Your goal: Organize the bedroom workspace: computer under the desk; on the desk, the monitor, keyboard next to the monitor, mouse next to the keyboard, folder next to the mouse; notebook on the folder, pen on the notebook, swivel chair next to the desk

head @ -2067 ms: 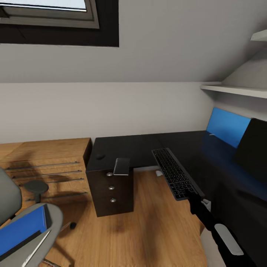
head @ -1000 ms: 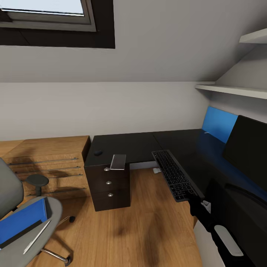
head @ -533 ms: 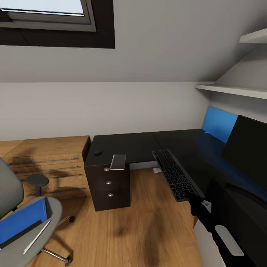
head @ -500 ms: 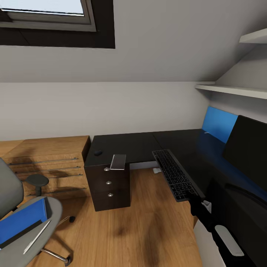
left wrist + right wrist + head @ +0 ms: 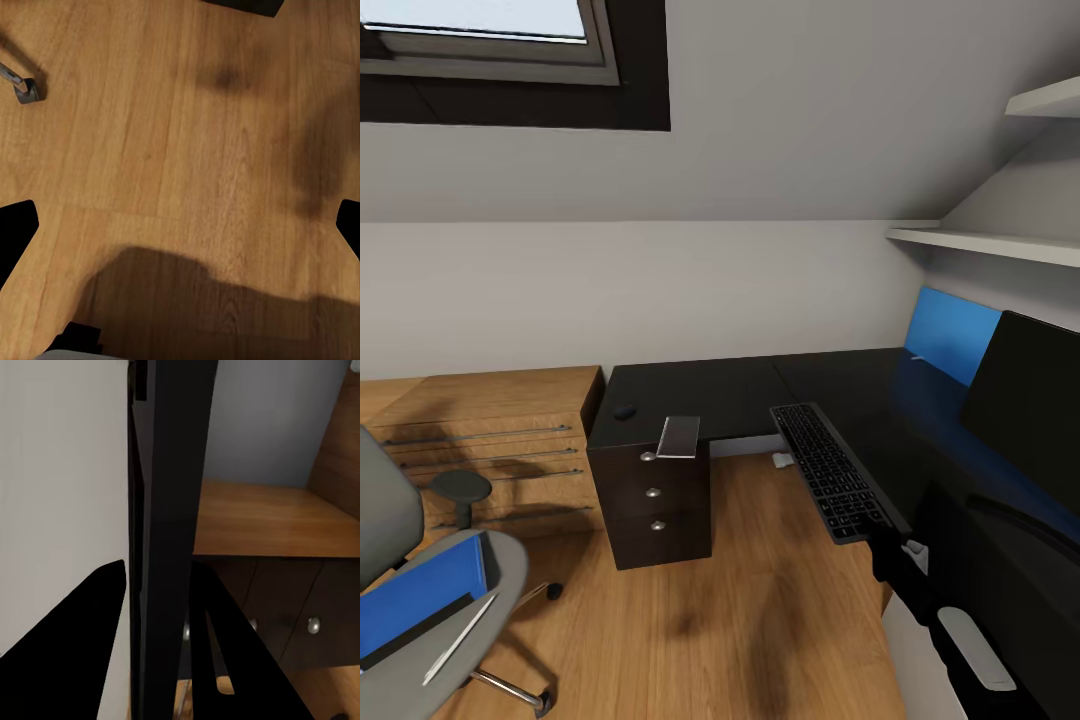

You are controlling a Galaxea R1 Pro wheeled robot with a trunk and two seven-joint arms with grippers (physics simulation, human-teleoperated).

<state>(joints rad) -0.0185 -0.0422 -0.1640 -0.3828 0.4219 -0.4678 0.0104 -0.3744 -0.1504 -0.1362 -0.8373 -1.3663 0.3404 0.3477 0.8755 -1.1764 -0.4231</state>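
Right claw point(image 5: 157, 622) is clamping the keyboard point(image 5: 833, 468) edge-on: in the right wrist view the slim dark slab is running between the 2 black fingers point(image 5: 75, 645), both pressing against it. From the head view the keyboard is being held at its near end, hanging in the air over the floor just beside the bench point(image 5: 710, 390) edge, tilted, not lying on the top.

Left claw point(image 5: 180, 225) is pointing down at the wooden floor point(image 5: 187, 135); fingertips are showing at opposite edges of the left wrist view, spread wide, nothing between them. A chair castor point(image 5: 26, 88) is sitting near one corner of that view.

The monitor point(image 5: 1025, 400) is standing on the right wing of the bench, in front of the blue wall panel point(image 5: 950, 335). The mouse point(image 5: 624, 411) is sitting on the bench's far-left corner, above the drawer unit point(image 5: 655, 495) with 3 round knobs. A grey flat item point(image 5: 680, 437) is overhanging the bench edge beside it; cannot tell what it is.

The swivel chair point(image 5: 420, 590) is standing lower left, well apart from the bench, with the folder point(image 5: 420, 600) lying on the seat and the pen point(image 5: 460, 637) lying on the seat just beside the folder. The wooden dresser point(image 5: 480, 450) is sitting against the wall behind the chair.
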